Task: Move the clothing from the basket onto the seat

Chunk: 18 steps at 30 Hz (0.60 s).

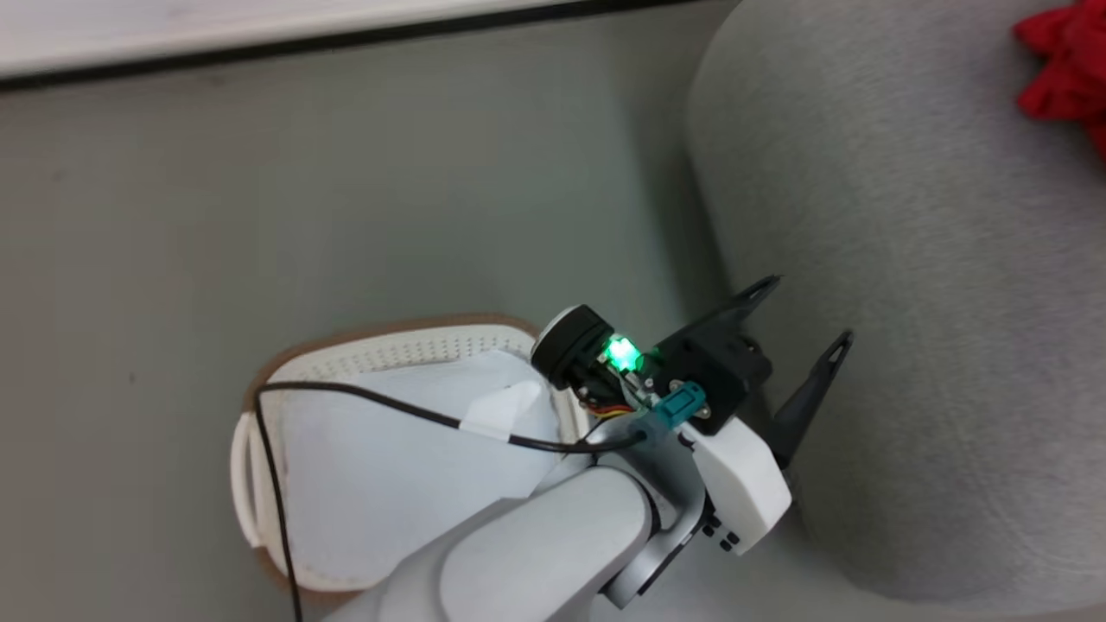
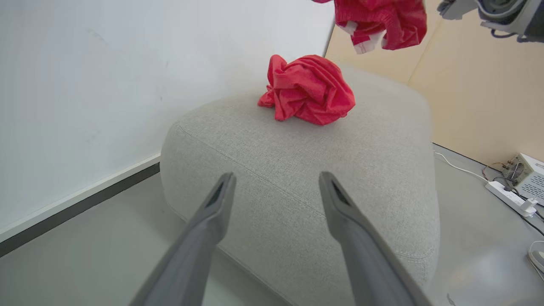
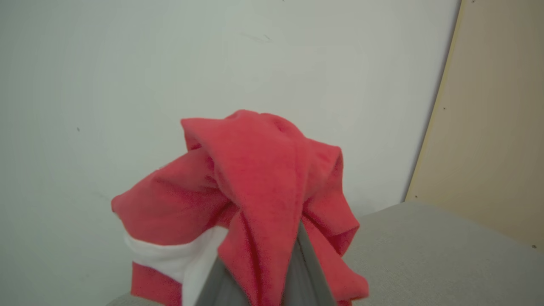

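At the left, the basket (image 1: 389, 350) shows a white cloth (image 1: 389, 484) inside. The left gripper (image 1: 810, 309) hangs empty at the seat's (image 1: 907, 302) near edge, fingers spread wide. A crumpled red garment (image 2: 308, 89) already lies on the far side of the seat. Further right, the right gripper (image 3: 272, 276) is pinching a second red garment (image 3: 255, 178) with white trim, held in the air by the seat. The carry looks nearly done. The next move calls for lowering it over the cushion and letting go.

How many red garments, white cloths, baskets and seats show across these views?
Red garments: 2, crumpled garment on the seat, hanging garment held aloft.
White cloth: 1, in the basket.
Basket: 1.
Seat: 1.
Total: 5.
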### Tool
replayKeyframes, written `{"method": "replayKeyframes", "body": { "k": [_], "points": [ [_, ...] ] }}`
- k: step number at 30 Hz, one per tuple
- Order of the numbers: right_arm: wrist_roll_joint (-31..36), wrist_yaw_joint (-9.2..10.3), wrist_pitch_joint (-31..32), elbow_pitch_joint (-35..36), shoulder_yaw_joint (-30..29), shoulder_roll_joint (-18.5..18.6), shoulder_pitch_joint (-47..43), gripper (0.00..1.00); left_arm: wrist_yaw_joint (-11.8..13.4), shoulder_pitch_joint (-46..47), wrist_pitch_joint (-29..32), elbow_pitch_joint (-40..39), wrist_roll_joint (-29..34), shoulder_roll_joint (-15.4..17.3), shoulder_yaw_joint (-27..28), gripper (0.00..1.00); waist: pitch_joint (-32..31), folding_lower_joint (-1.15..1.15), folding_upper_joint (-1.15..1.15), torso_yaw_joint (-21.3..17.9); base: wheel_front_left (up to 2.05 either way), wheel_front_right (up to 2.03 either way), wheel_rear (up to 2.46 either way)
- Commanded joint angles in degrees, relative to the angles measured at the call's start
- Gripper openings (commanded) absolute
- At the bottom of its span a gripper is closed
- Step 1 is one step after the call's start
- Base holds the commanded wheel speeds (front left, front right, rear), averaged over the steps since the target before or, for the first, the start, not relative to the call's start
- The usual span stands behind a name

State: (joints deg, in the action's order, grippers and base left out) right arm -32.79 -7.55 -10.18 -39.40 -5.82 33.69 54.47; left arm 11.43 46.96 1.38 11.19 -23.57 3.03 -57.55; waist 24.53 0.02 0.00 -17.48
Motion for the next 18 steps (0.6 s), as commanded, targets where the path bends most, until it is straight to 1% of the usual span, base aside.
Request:
{"method": "replayKeyframes", "body": {
  "k": [1, 3, 5, 8, 9, 10, 11, 13, 15, 18],
  "points": [
    [1.3, 0.13, -0.5, -2.5, -0.8, 0.8, 1.5, 0.0, 0.3, 0.9, -0.6, 0.2, 0.5, 0.1, -0.1, 1.0, 4.9, -0.02, 0.0, 4.7, 0.0, 0.0, 0.0],
    [3.6, 0.13, -1.2, -9.0, -2.9, 2.5, 4.3, 0.0, 0.8, 1.8, -0.9, -0.1, -0.1, 0.0, -0.9, 1.0, 6.3, -0.02, 0.0, 6.1, 0.0, 0.0, 0.0],
    [5.7, 0.13, -2.1, -15.6, -5.4, 3.4, 6.7, 0.0, 1.7, 2.2, -1.1, -0.7, -1.1, -0.1, -1.9, 1.0, 7.4, -0.02, 0.0, 7.2, 0.0, 0.0, 0.0],
    [8.4, 0.13, -3.3, -24.6, -8.7, 2.8, 8.0, 0.0, 3.3, 2.4, -1.6, -0.7, -1.9, 0.0, -3.0, 1.0, 8.6, -0.02, 0.0, 8.5, 0.0, 0.0, 0.0],
    [8.9, 0.13, -3.8, -26.8, -9.7, 2.4, 8.1, 0.02, 3.7, 2.4, -1.7, -0.4, -2.2, 0.0, -3.1, 1.0, 8.8, -0.02, 0.0, 8.8, 0.0, 0.0, 0.0],
    [9.5, 0.14, -4.2, -28.8, -10.6, 2.1, 8.3, 0.16, 4.1, 2.3, -2.0, -0.1, -2.5, 0.0, -3.3, 1.0, 8.9, -0.02, 0.0, 9.0, 0.0, 0.0, 0.0],
    [10.1, 0.14, -4.4, -30.1, -11.3, 2.0, 8.3, 0.36, 4.3, 2.2, -2.2, 0.2, -2.5, 0.0, -3.4, 1.0, 8.8, -0.02, 0.0, 9.1, 0.0, 0.0, 0.0],
    [10.9, 0.14, -4.7, -31.8, -12.8, 1.5, 7.9, 1.0, 4.8, 1.9, -2.8, 0.6, -2.9, -0.1, -3.4, 1.0, 8.3, -0.02, 0.0, 9.2, 0.0, 0.0, 0.0],
    [11.8, 0.14, -5.0, -31.8, -13.5, 0.8, 7.3, 1.0, 5.3, 1.5, -3.4, 0.8, -3.2, -0.1, -3.0, 1.0, 7.5, -0.02, 0.0, 8.9, 0.0, 0.0, 0.0],
    [13.1, 0.13, -5.0, -27.1, -14.3, -1.4, 5.2, 1.0, 6.2, 0.1, -4.8, 1.1, -3.9, 1.2, -1.9, 1.0, 5.4, -0.02, 0.0, 7.9, 0.0, 0.0, 0.0]
  ]
}}
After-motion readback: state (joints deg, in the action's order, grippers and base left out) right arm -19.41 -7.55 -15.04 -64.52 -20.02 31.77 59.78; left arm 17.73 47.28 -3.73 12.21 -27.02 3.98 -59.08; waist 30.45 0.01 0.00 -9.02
